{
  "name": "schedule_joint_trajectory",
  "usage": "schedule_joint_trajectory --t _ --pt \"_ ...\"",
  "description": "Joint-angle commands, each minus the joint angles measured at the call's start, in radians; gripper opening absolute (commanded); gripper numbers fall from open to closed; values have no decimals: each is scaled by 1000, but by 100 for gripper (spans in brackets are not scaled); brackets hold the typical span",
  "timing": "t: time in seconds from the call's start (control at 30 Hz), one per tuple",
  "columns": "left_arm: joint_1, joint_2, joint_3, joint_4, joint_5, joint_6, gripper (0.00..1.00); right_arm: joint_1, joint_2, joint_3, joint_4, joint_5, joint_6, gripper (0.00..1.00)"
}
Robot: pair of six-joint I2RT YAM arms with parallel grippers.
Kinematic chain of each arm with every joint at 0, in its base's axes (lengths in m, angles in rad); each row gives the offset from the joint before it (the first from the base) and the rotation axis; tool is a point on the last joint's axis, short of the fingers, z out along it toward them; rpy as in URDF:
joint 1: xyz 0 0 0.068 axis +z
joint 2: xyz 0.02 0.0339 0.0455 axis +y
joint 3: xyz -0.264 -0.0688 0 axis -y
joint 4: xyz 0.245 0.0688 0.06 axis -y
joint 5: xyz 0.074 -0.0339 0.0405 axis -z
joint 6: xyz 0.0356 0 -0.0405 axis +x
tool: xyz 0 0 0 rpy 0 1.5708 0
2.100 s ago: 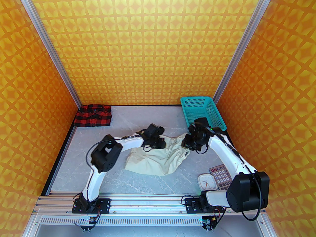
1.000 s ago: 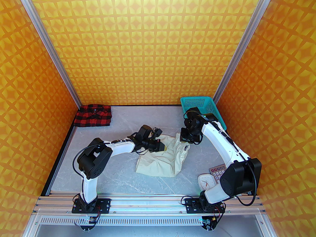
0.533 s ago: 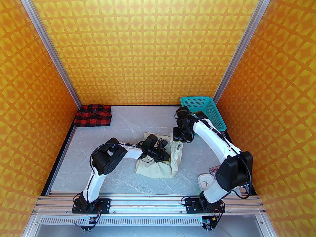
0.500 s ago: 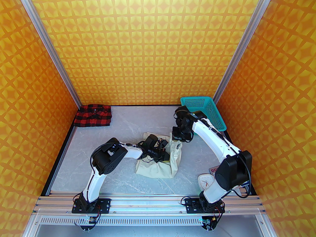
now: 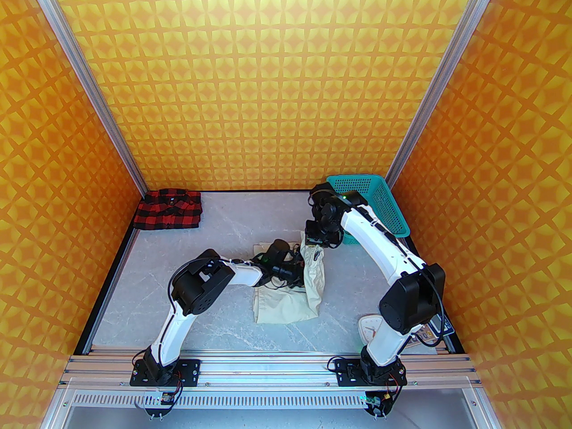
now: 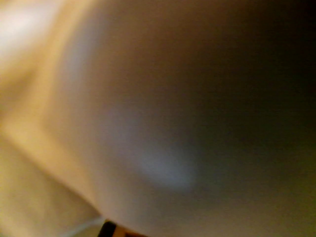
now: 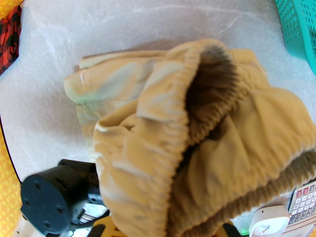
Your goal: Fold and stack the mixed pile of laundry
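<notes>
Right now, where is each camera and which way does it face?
Top external: above and behind the bases, facing down over the table; both arms, left hand, right hand show.
Left wrist: pressed against the trousers, a cream blur; own fingers unclear.
Right wrist: faces down at the waistband; the left arm's black joint shows.
Shared: top and right wrist both show trousers, basket, checked shirt.

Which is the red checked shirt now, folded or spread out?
Folded. The red checked shirt lies as a compact flat rectangle in the far left corner of the table.
</notes>
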Motion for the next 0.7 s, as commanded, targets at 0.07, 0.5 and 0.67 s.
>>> schedule_joint_trajectory --t 0.07,0.5,0.67 --pt "66 -199 -114 -57 -76 64 15 36 -23 -32 -17 26 -43 17" --pt "309 -569 -372 -500 -204 373 25 98 15 40 -72 83 -42 20" --pt "379 -636 -451 -682 -325 467 22 161 45 48 -49 97 18 20"
